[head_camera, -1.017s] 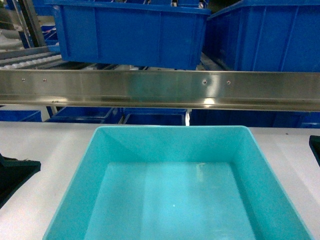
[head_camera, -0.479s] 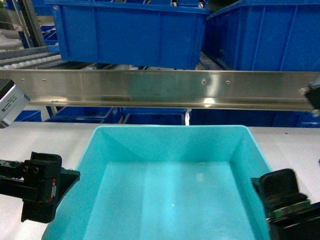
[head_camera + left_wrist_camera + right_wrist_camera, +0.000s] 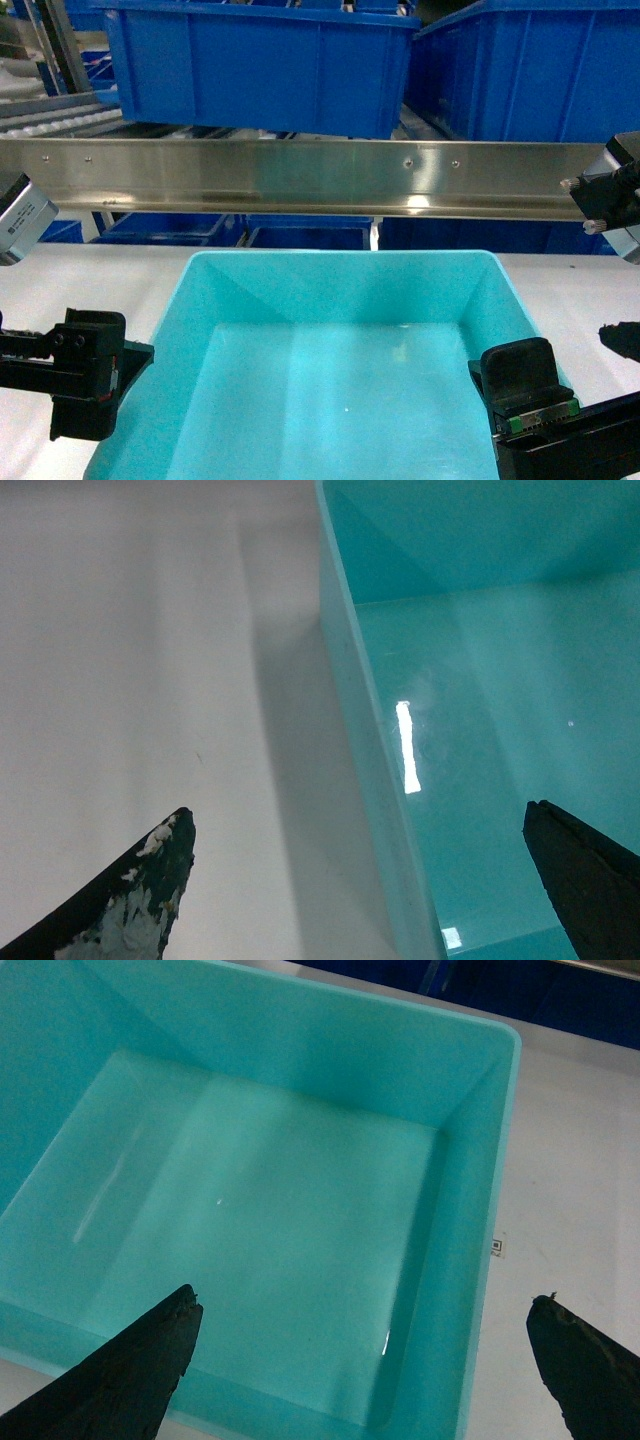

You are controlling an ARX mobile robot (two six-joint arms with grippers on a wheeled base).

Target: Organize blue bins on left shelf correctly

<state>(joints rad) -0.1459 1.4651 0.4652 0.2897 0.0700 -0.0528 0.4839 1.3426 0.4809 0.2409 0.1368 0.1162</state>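
Grippers flank the turquoise tub [image 3: 340, 370] — left gripper [image 3: 365, 880] and right gripper [image 3: 365, 1360] both spread wide, each straddling a side wall; clamping comes next, I judge.

Pale grey tabletop [image 3: 90, 285], glossy, light glare

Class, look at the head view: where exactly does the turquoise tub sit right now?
The turquoise tub sits low and central on the pale table, just below the steel shelf beam, between the left gripper and right gripper.
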